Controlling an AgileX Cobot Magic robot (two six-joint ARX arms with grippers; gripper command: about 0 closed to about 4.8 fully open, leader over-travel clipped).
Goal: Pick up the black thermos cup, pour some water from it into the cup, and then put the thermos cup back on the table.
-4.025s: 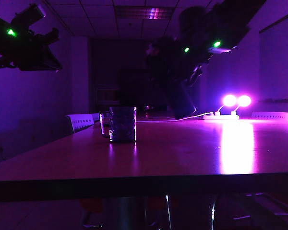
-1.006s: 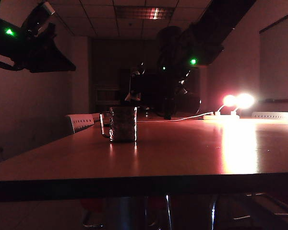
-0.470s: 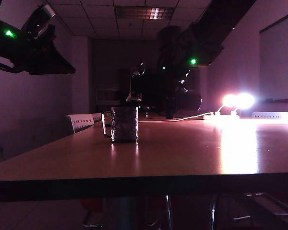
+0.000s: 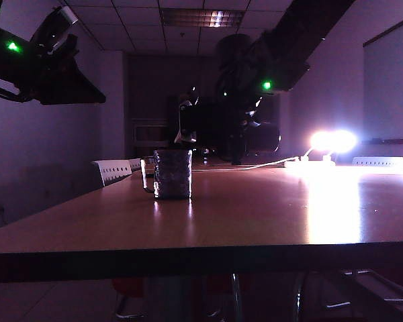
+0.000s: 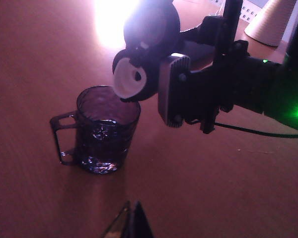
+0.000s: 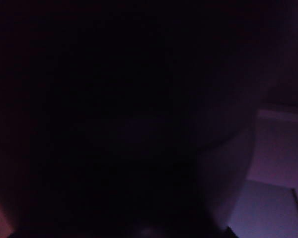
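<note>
Above the glass cup, the right tool point(image 5: 176, 91) is clamped on the black thermos cup point(image 5: 151, 29), one grey finger point(image 5: 173, 89) pressed flat along the dark body, and it holds the thermos tipped over to roughly level. In the left wrist view the thermos's open mouth, with the pale inside of its flip lid showing, hangs just over the rim of the cup point(image 5: 102, 130) on the side away from the handle; no stream of water can be made out. In the exterior view the same right tool point(image 4: 238, 131) and the thermos point(image 4: 218, 127) show only as a dark mass, lying sideways above and just right of the cup point(image 4: 172, 174). The right wrist view is almost wholly black, filled by something very near the lens. The left tool point(image 5: 131, 223) shows only as the tips of its two fingers at the edge of its own wrist view, close together with nothing between them, well apart from the cup; in the exterior view its arm point(image 4: 40, 60) hangs high at the far left. The cup stands upright on the glossy brown surface point(image 4: 255, 215), handle pointing left in the exterior view. Farther back a bright lamp point(image 4: 332, 142) glares across the surface
</note>
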